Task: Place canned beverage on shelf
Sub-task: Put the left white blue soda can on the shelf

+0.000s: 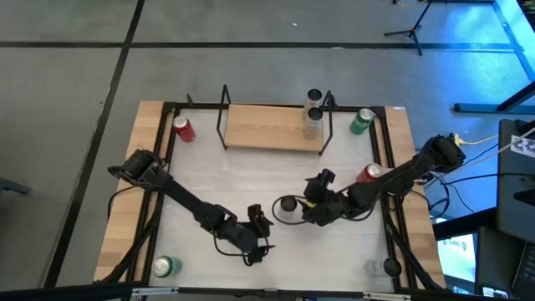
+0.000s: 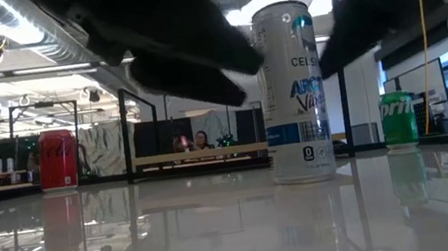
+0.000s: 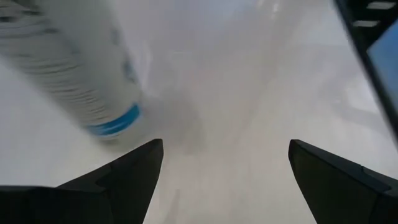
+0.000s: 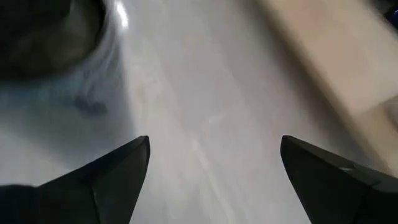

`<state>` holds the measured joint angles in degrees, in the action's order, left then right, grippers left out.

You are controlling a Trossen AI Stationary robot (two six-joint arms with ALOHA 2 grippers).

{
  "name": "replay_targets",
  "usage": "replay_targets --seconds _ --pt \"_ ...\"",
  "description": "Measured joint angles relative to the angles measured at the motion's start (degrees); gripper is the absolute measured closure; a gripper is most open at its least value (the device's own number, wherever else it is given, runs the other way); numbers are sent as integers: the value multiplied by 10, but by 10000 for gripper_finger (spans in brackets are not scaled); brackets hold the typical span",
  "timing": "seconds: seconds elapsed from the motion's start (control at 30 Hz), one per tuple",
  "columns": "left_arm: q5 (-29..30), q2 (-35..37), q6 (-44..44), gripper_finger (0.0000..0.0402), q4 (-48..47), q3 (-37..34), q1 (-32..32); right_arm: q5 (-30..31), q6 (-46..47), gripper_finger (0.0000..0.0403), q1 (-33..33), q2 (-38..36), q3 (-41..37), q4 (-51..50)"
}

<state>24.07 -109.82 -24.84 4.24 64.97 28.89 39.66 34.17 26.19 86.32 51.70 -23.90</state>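
The white canned beverage [image 1: 287, 206] stands upright at frame centre on the desk [image 1: 251, 171], between the left pincer [image 1: 257, 242] and right pincer [image 1: 311, 205], both released and empty. The shelf [image 1: 267, 127] sits upper centre, carrying two cans [image 1: 313, 117]. In the low view both arms are blurred and cropped.

A white can [image 1: 287, 205] stands on the table [image 1: 251, 176] near its middle, between the left gripper [image 1: 259, 227] and right gripper [image 1: 313, 201]. Behind it sits the shelf [image 1: 267, 127], two cans [image 1: 313, 117] on its right end.
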Motion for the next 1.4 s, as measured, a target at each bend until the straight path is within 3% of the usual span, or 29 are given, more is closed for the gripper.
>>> replay_targets --seconds 0.17,0.4,1.0,1.2,1.4 --pt "-40 -21 30 63 57 0 -8 3 -36 42 0 0 0 48" --pt "25 -24 36 63 52 0 -25 -32 -46 42 0 0 0 64" --pt "36 3 11 63 -46 0 -18 -125 -29 42 1 0 2 39" --pt "26 47 13 63 -113 0 15 -199 -24 42 0 -2 64 -56" --pt "16 65 11 63 -179 0 59 -213 -25 42 1 -2 167 -145"
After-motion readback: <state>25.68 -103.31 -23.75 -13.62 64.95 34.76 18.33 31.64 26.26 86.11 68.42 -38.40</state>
